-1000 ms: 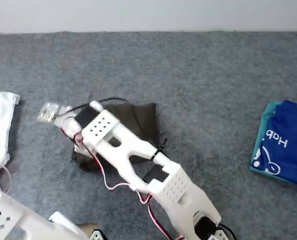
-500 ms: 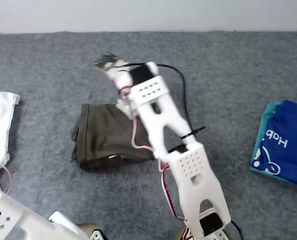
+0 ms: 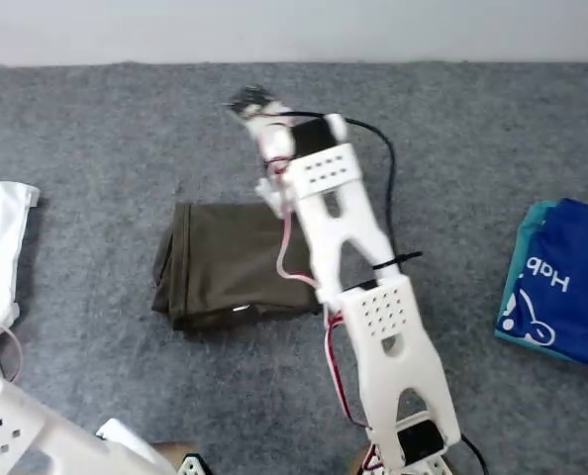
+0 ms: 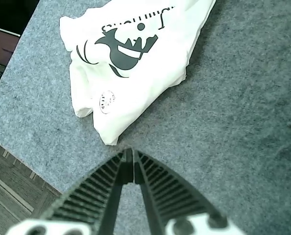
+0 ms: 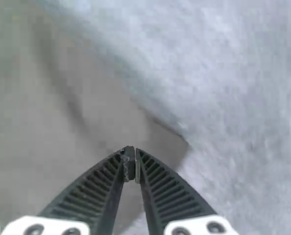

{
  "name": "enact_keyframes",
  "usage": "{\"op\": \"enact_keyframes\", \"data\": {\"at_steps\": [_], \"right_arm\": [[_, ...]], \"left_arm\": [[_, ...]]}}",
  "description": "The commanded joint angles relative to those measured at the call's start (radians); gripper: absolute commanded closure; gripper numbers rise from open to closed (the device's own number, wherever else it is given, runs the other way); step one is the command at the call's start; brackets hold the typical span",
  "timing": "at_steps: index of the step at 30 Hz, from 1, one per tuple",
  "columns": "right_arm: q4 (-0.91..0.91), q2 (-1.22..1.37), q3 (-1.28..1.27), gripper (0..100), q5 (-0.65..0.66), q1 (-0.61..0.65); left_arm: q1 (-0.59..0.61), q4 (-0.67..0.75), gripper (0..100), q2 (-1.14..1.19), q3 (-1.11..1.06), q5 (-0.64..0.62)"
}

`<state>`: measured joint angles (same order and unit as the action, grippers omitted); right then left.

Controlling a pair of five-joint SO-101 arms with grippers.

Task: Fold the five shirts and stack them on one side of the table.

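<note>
The folded olive shirt (image 3: 225, 262) lies flat on the grey counter (image 3: 472, 148). The right hand (image 3: 246, 100) hangs just past the olive shirt's far edge, with its arm stretched over that shirt's right part. Its jaws are pressed together with nothing between them. A white shirt (image 4: 131, 54) with a dark print lies well to the left of the olive shirt. The left hand (image 4: 130, 169) hovers just beside the white shirt, its jaws also together and empty. A blue shirt (image 3: 561, 282) lies well to the right of the olive shirt.
</note>
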<state>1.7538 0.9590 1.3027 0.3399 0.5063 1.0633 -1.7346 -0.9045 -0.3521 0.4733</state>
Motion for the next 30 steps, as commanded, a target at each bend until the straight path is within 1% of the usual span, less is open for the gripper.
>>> {"op": "enact_keyframes", "data": {"at_steps": [1, 6, 10, 12, 16, 18, 20, 22, 24, 27, 30], "right_arm": [[0.044, -0.142, -0.051, 98.6, -0.005, 0.097], [0.041, -0.202, -0.232, 98.7, -0.009, 0.205], [0.038, -0.199, -0.313, 98.7, -0.009, 0.312], [0.005, -0.183, -0.344, 98.7, -0.009, 0.351], [-0.024, -0.116, -0.351, 98.7, -0.009, 0.384], [0.025, -0.117, -0.318, 98.7, -0.034, 0.383], [0.047, -0.134, -0.304, 98.3, -0.12, 0.361], [0.045, -0.17, -0.324, 96.9, -0.238, 0.331], [0.045, -0.209, -0.37, 90.2, -0.338, 0.306], [0.045, -0.28, -0.466, 77.1, -0.476, 0.292], [0.044, -0.348, -0.551, 69.0, -0.681, 0.288]], "left_arm": [[-0.006, -0.017, 98, -0.008, 0.033, -0.003], [-0.006, -0.017, 98, -0.008, 0.033, -0.003], [-0.012, -0.017, 98, -0.008, 0.031, -0.003], [-0.014, -0.017, 98, -0.008, 0.03, -0.003], [-0.011, -0.017, 98, -0.008, 0.03, -0.003], [-0.008, -0.017, 98, -0.008, 0.031, -0.002], [-0.006, -0.017, 98, -0.008, 0.03, -0.002], [-0.006, -0.017, 98, -0.008, 0.03, -0.002], [-0.006, -0.017, 98, -0.008, 0.028, -0.002], [-0.006, -0.017, 98, -0.008, 0.028, -0.002], [-0.006, -0.017, 98, -0.008, 0.028, -0.002]]}}
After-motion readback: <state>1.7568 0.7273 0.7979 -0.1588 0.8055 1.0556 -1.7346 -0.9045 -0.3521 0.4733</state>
